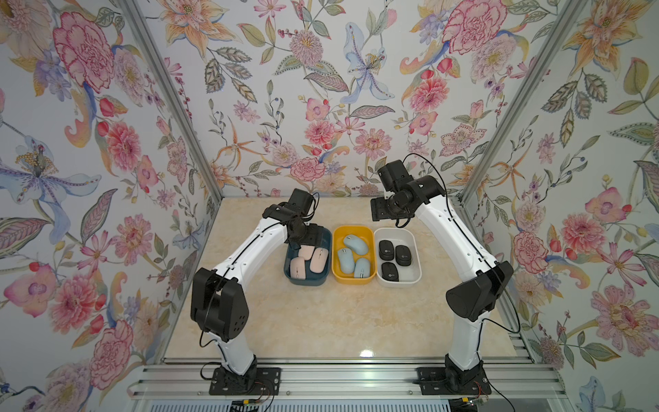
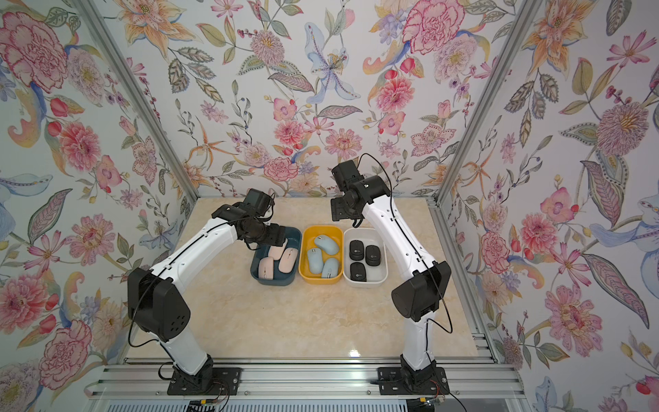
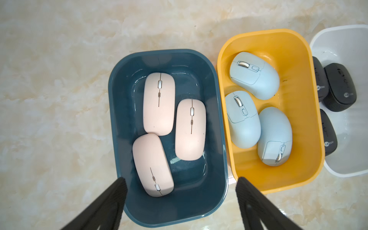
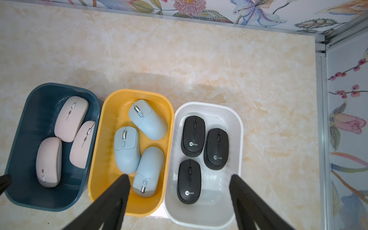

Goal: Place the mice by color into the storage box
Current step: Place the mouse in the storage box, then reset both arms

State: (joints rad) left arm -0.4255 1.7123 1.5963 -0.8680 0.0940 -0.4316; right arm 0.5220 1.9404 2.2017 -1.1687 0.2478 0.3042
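Three boxes stand side by side mid-table. The dark blue box (image 1: pixel 306 282) holds three pink mice (image 3: pixel 159 103). The yellow box (image 1: pixel 353 280) holds three light blue mice (image 3: pixel 243 119). The white box (image 1: pixel 399 284) holds three black mice (image 4: pixel 193 135). My left gripper (image 3: pixel 180 185) hovers over the far end of the blue box, open, with nothing between its fingers (image 3: pixel 119 189). My right gripper (image 4: pixel 179 179) hangs higher, behind the yellow and white boxes, also open and holding nothing. In both top views the grippers' fingers are hidden under the wrists.
The boxes sit on a marble-patterned tabletop (image 1: pixel 321 321). Floral walls with aluminium posts (image 1: pixel 474 185) close the back and both sides. A metal rail (image 1: pixel 342 378) carrying both arm bases runs along the front edge.
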